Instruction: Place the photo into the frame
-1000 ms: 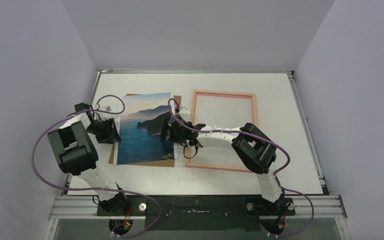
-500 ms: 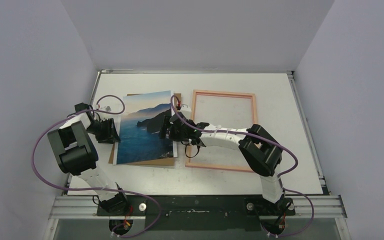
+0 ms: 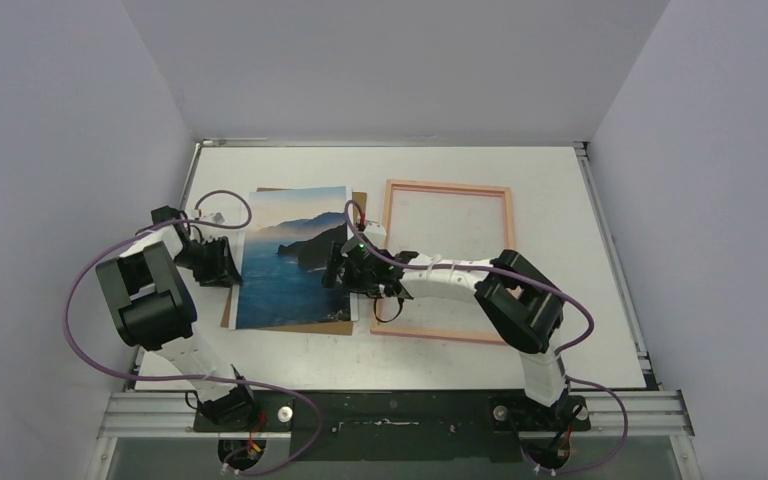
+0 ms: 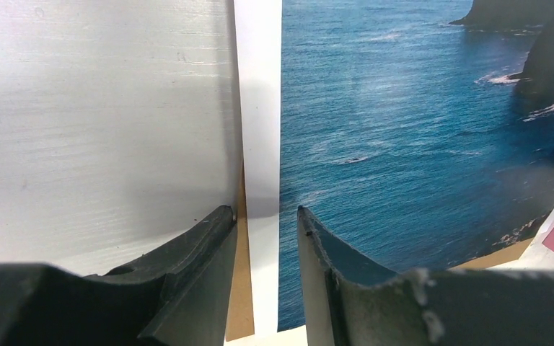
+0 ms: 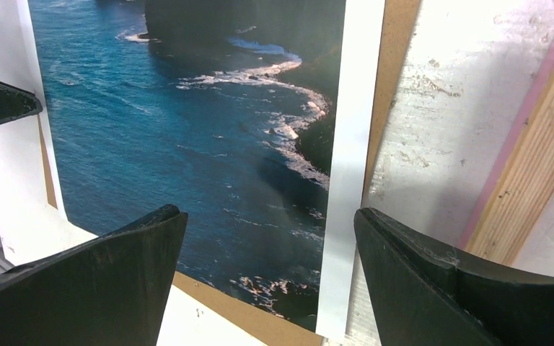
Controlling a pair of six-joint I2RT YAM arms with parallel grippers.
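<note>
The photo (image 3: 285, 270), blue sea and dark cliffs with a white border, lies on the brown backing board (image 3: 356, 203) at the table's left. The pink frame (image 3: 447, 186) lies flat just right of it. My left gripper (image 3: 232, 268) is at the photo's left edge. In the left wrist view it (image 4: 260, 213) is narrowly open, its fingers astride the white border (image 4: 260, 108). My right gripper (image 3: 332, 266) is at the photo's right edge. In the right wrist view it (image 5: 270, 216) is wide open and empty, over the photo (image 5: 187, 130) and the table beside the frame (image 5: 541, 151).
The white table (image 3: 460, 360) is boxed in by grey walls on the left, back and right. Purple cables (image 3: 218, 195) loop above both arms. A metal rail (image 3: 620, 260) runs along the table's right edge. The board's edge (image 5: 397, 58) shows past the photo's border.
The photo and board have slid slightly to the right. The right arm's elbow has swung a little; its gripper stays at the photo's right edge. The left gripper has barely moved.
</note>
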